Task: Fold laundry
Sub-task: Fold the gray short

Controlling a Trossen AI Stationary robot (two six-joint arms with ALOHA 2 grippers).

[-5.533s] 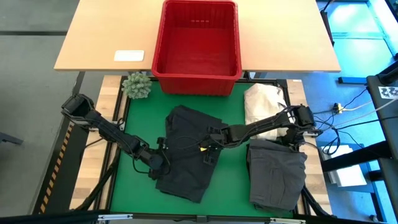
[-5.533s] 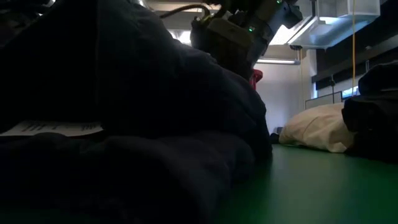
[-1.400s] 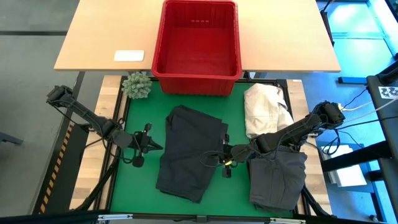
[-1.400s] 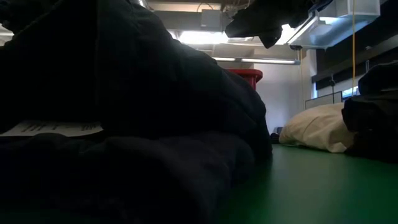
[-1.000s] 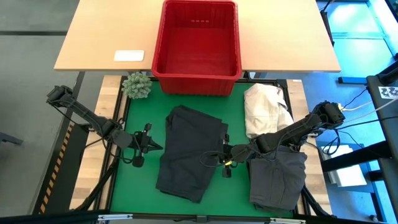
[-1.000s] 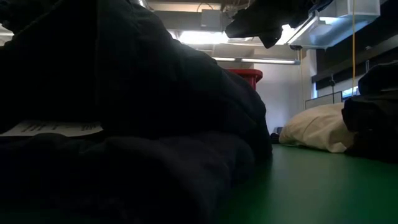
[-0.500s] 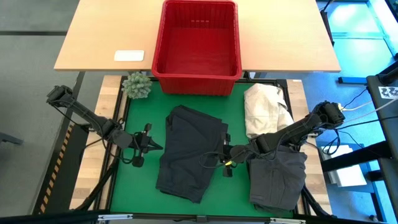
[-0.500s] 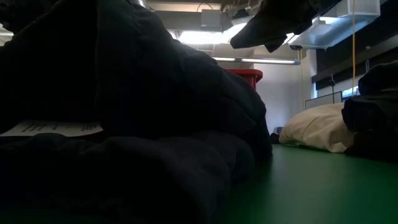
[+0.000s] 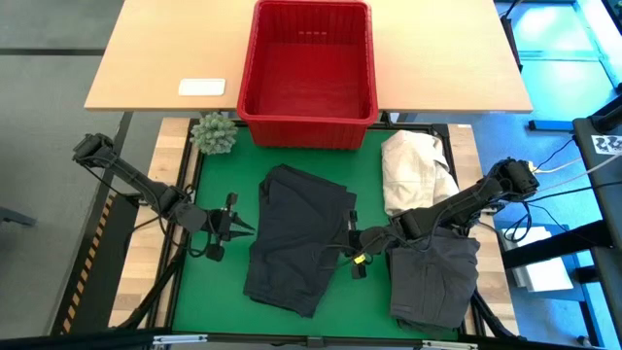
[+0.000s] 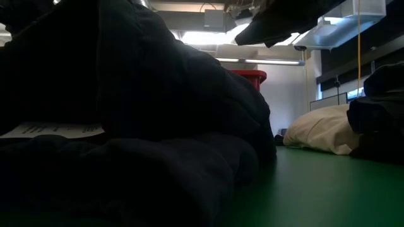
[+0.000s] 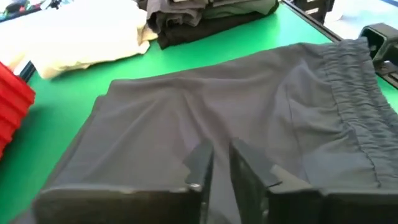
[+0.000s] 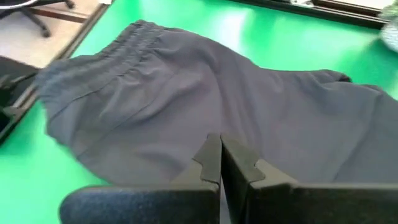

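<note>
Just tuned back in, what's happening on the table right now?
It's a laundry-folding job. A dark garment lies folded over on the green mat, with the left hand off its one side and the right hand at the opposite edge, fingers shut; neither holds cloth. A folded grey stack sits beside a cream cloth heap. The red basket is empty.

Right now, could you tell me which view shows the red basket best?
The high view: the whole basket shows from above, empty. The low view catches only its rim behind dark cloth; the left wrist view shows a corner; the right wrist view misses it.
</note>
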